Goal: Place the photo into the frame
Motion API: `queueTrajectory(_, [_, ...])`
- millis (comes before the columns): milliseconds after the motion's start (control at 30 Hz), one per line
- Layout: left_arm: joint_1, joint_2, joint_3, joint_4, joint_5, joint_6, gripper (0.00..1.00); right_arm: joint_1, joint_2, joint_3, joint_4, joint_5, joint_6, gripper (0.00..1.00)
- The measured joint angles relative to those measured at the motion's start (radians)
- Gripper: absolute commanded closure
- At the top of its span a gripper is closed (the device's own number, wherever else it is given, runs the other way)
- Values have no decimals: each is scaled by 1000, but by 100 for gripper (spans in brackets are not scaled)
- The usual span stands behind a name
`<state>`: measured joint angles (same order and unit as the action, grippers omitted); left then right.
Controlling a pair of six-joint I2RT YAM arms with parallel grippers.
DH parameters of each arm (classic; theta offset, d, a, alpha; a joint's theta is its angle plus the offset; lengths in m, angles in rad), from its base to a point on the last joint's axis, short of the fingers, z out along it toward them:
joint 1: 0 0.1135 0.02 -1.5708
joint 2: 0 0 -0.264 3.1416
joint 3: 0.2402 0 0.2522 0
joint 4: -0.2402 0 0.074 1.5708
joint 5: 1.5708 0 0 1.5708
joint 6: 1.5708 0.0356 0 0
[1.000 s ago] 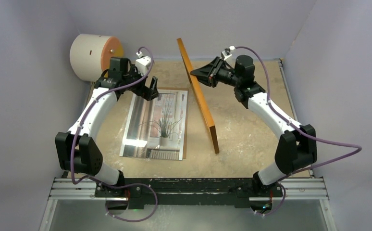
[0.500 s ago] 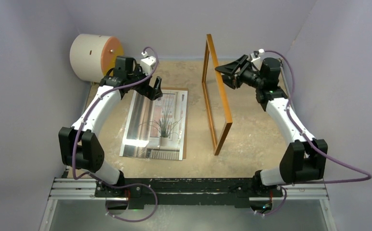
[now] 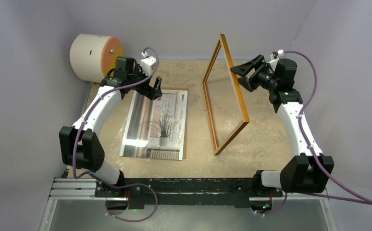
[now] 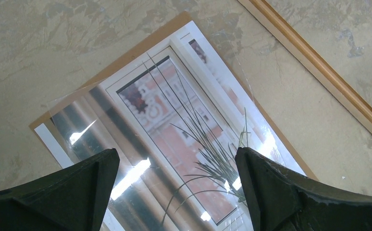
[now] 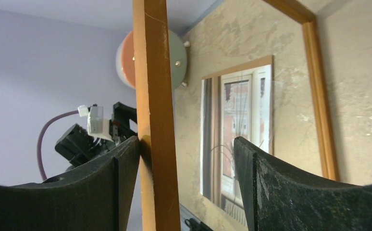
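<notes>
Right gripper (image 3: 239, 79): jaws spread either side of the top rail of the thin orange-brown wooden frame (image 3: 210, 115), one pad touching, the other clear, so no clamp. Frame stands tilted on its lower edge on the tan table (image 3: 261, 139). Glossy plant photo (image 3: 165, 122) lies flat on a brown backing board (image 3: 180, 89), beside the frame. Left gripper (image 4: 177, 154) hovers wide open over it. My read: insertion not started.

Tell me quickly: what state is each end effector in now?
Left end effector: open, empty, above the photo.
Right end effector: open, the frame rail between its jaws.
</notes>
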<state>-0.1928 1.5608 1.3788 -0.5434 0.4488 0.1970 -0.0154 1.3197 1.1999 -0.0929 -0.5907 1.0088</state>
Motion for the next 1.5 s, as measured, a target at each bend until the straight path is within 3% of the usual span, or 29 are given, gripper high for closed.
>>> queueTrajectory(700, [-12, 14, -19, 3, -8, 5, 0, -53, -64, 49, -211, 86, -103, 27])
queueTrajectory(1033, [-19, 16, -19, 7, -6, 5, 0, -58, -65, 53, -220, 83, -93, 26])
queueTrajectory(1267, [-26, 24, -19, 7, -6, 5, 0, -58, -65, 53, -229, 86, -105, 39])
queueTrajectory(1500, [-27, 48, -19, 7, -8, 10, 0, -59, -63, 51, -309, 156, -217, 52])
